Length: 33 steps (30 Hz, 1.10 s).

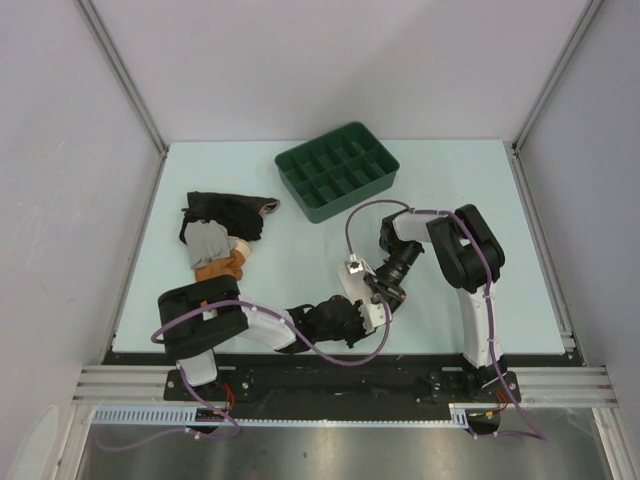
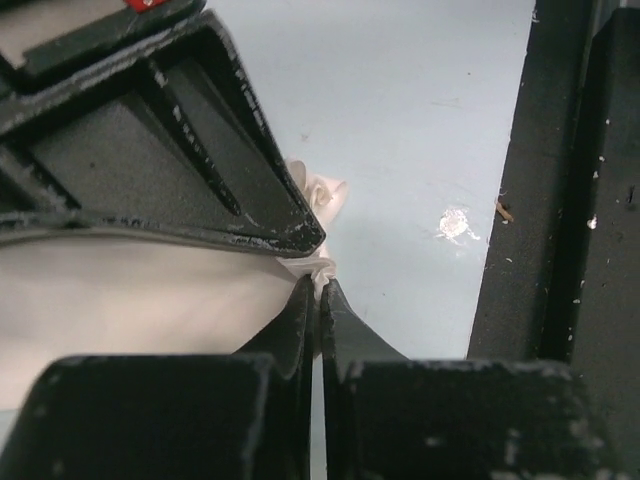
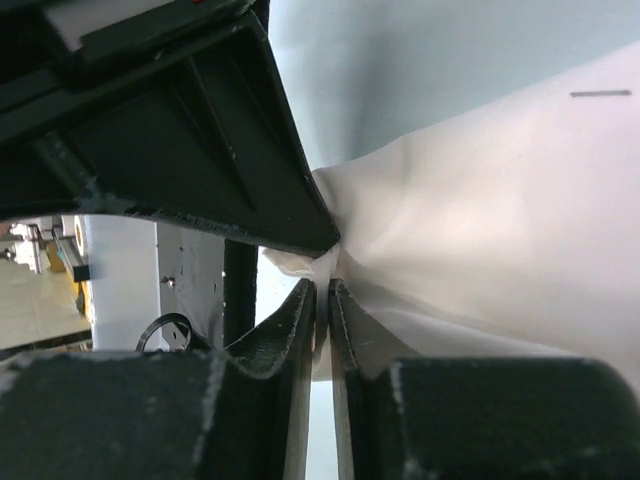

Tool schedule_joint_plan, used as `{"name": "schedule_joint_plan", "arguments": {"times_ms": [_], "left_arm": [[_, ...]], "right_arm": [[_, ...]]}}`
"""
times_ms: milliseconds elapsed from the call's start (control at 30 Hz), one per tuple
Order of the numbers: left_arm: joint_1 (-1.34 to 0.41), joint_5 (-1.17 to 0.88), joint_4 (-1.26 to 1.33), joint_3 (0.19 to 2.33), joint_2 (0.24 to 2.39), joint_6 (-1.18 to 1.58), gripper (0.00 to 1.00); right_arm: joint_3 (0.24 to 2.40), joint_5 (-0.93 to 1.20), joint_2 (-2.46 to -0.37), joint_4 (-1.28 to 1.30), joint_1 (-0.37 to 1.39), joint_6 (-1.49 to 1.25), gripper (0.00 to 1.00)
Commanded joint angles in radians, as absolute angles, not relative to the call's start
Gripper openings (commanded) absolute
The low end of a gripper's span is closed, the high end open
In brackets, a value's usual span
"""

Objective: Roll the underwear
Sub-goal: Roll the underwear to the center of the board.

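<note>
The underwear is a cream soft fabric, held low over the table near its front edge between both grippers. In the top view it shows as a small white patch. My left gripper is shut on a bunched corner of it, and the fabric spreads to the left. My right gripper is shut on another pinched edge, and the fabric spreads to the right. In each wrist view the other gripper's black fingers lie close above my own. In the top view the left gripper and right gripper meet tip to tip.
A green compartment tray stands at the back centre. A pile of garments lies at the left: black, grey-white and orange-brown. The table's black front rail runs close beside the left gripper.
</note>
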<state>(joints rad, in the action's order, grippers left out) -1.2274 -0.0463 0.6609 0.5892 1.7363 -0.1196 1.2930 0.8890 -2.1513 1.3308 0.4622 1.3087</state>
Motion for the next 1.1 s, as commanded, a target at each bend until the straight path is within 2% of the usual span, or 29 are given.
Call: {"name": "schedule_joint_plan", "arguments": {"times_ms": [0,500,633,700,767,833,1067], "left_arm": [[-1.187,-0.072,0.623,0.572,1.692,0.087,0.00],[-0.973,-0.228,0.771,0.459,1.697,0.510,0.00],[-0.917,-0.301,0.808,0.459,1.733,0.621,0.01],[-0.890,-0.325,0.807,0.471,1.761,0.681,0.00],[-0.879,-0.350,0.802,0.480,1.785,0.725,0.01],[-0.870,-0.360,0.785,0.502,1.798,0.745,0.01],[-0.836,-0.410,0.785,0.517,1.828,0.833,0.00]], "right_arm": [[1.322,0.946,-2.091,1.371,0.430,1.319,0.17],[1.319,0.960,-1.925,1.377,0.356,1.379,0.25],[1.286,0.973,-1.807,1.426,0.331,1.618,0.27],[1.234,0.980,-1.721,1.424,0.331,1.782,0.34],[1.186,0.988,-1.639,1.385,0.340,1.865,0.47],[1.119,0.971,-1.588,1.282,0.365,1.887,0.53],[0.910,0.790,-1.421,0.873,0.554,1.709,0.55]]}}
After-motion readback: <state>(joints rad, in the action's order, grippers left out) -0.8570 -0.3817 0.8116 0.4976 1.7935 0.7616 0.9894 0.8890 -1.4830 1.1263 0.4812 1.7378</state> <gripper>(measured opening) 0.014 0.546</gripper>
